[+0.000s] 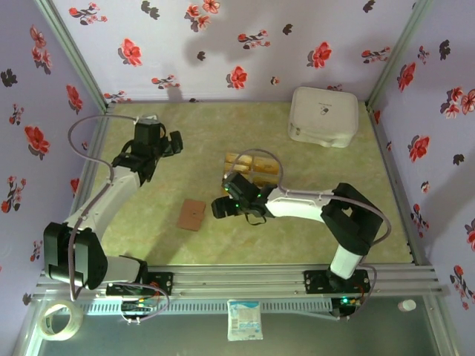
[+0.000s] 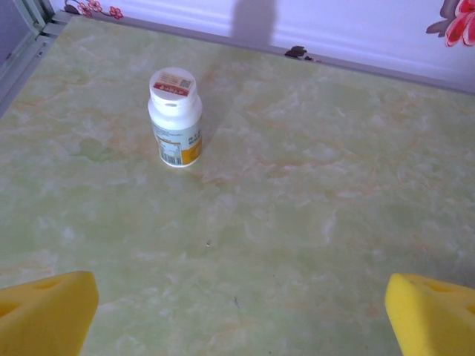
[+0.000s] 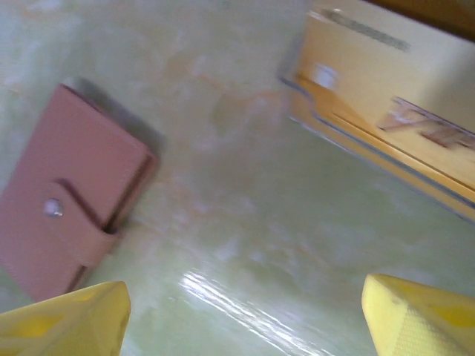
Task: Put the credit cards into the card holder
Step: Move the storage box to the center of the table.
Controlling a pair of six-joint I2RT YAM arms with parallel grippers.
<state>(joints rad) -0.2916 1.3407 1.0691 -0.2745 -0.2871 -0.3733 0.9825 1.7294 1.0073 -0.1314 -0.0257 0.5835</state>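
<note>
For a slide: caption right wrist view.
Open right claw hovers, closed reddish-brown wallet left, tan-orange cards upper right.

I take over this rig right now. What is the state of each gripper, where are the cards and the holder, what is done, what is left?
Left gripper: open, empty, above bare table, a white bottle ahead of it.
Right gripper: open, empty, low between the card holder and the credit cards.
Card holder: flat on the table, closed, strap snapped.
Credit cards: grouped on the table, none held.
Done: nothing to see yet.
Left: open the holder, put the cards in.
</note>
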